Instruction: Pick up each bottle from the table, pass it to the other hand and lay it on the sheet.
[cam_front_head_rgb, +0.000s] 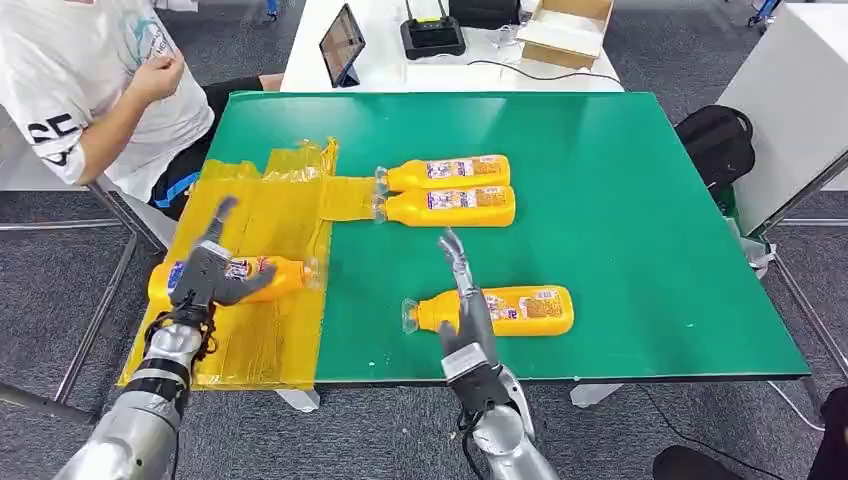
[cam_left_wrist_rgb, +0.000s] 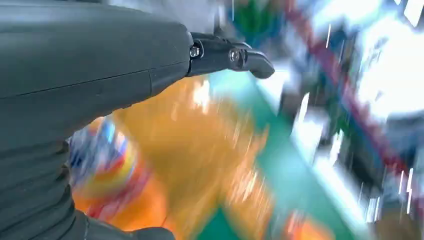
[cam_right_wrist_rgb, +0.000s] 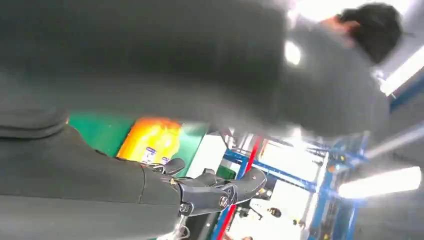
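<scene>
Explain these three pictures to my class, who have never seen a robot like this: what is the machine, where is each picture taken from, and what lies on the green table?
The machine is a humanoid robot with two silver arms. The head view looks down from high on its body; the other two, blurred here, come from cameras at its wrists. The left hand is over a yellow bottle lying on the yellow sheet; whether it grips it I cannot tell. The right hand is open, empty, beside a third bottle on the green table. Two more bottles lie side by side further back. A person sits at the far left corner.
</scene>
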